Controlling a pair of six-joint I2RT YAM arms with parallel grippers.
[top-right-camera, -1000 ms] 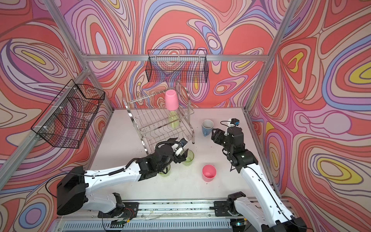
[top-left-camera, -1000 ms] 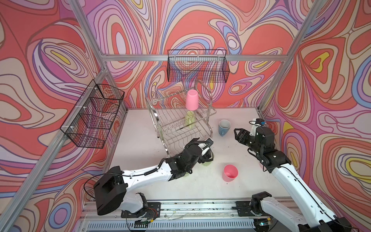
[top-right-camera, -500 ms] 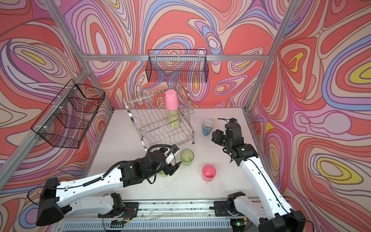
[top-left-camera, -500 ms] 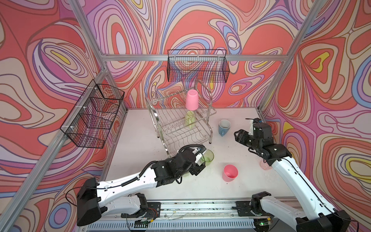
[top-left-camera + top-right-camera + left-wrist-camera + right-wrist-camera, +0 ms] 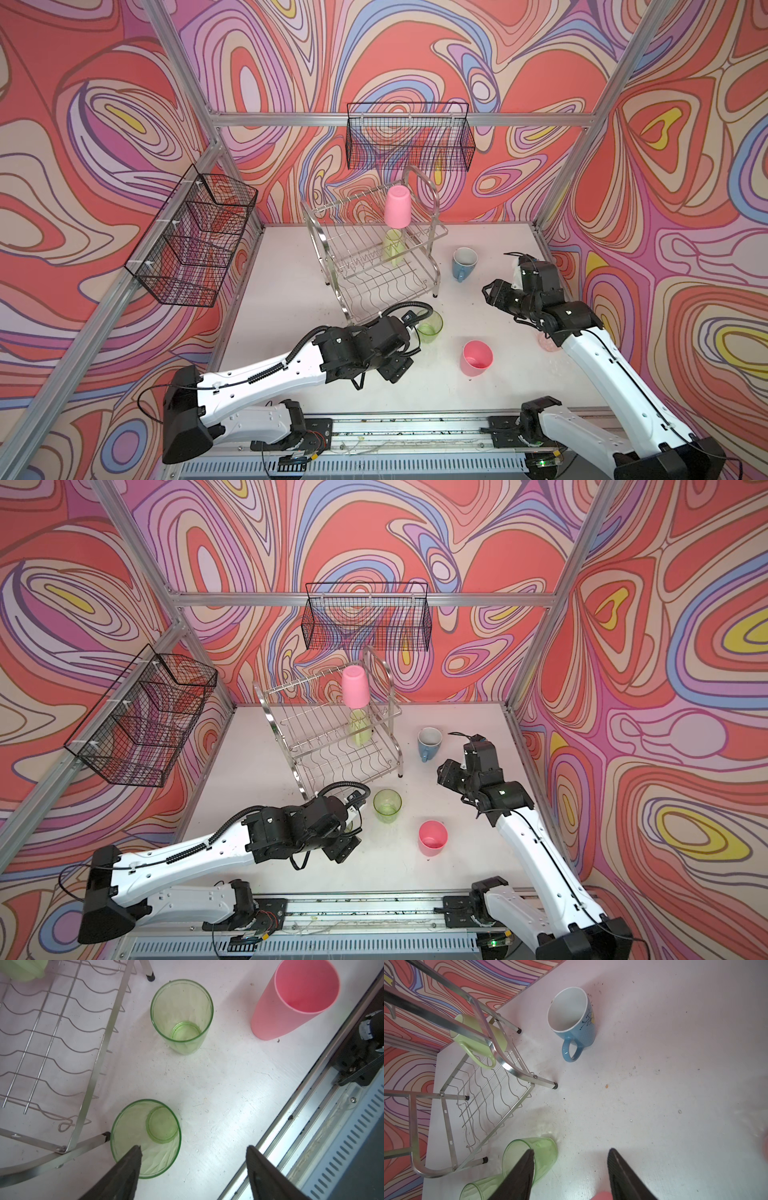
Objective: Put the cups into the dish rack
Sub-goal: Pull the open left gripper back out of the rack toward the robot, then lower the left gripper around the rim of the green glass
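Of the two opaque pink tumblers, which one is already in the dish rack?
The upside-down pink tumbler, high in the dish rack. The other pink tumbler stands mouth-up on the table.

Table (image 5: 291,299) (white, scuffed): dish rack (image 5: 374,266), mug (image 5: 464,262), tumbler (image 5: 476,358), green cups (image 5: 430,328)

Swirl-patterned walls (image 5: 415,62), white tabletop (image 5: 286,291), black wire baskets (image 5: 409,137)
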